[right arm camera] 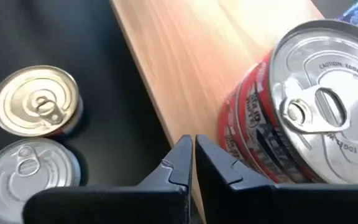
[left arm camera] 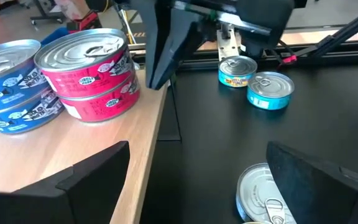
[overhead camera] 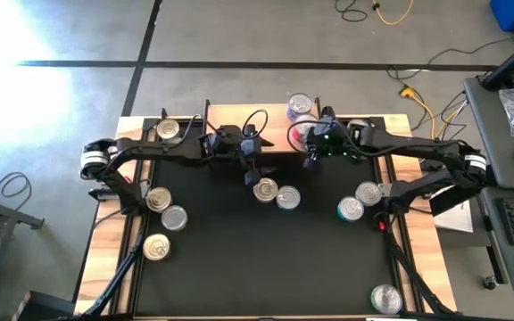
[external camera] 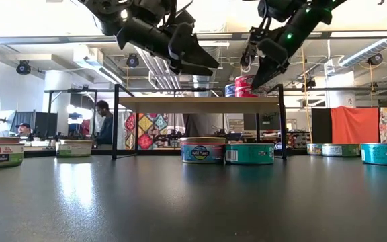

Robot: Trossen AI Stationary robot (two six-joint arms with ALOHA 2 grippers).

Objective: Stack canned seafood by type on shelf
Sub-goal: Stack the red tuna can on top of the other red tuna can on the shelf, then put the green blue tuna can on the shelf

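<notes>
The light-wood shelf (overhead camera: 239, 120) stands at the table's far middle. At its right end a stack of red-labelled tins (left arm camera: 95, 71) rests next to a stack of blue-labelled tins (left arm camera: 14, 84). My right gripper (right arm camera: 191, 162) is shut, slanting down, at the shelf's near edge right beside the red stack (right arm camera: 297, 124). My left gripper (left arm camera: 197, 186) hangs open in the air just off the shelf's near edge, above one gold-lidded and one silver-lidded tin (overhead camera: 265, 189) (overhead camera: 287, 197) on the black tabletop. Nothing is between its fingers. My right gripper's shut fingertips (right arm camera: 219, 165) stand close against the near side of the red stack's wall (right arm camera: 241, 134), coming slanting down from the right. Whether they touch the stack, I cannot tell.
Loose tins lie at the left (overhead camera: 159, 198) (overhead camera: 174, 217) (overhead camera: 156, 246), at the right (overhead camera: 368, 192) (overhead camera: 351, 209) and near the front right corner (overhead camera: 385, 298). One tin each sits beside the shelf's left end (overhead camera: 168, 130) and right end (overhead camera: 357, 127). The shelf's left half is bare wood.
</notes>
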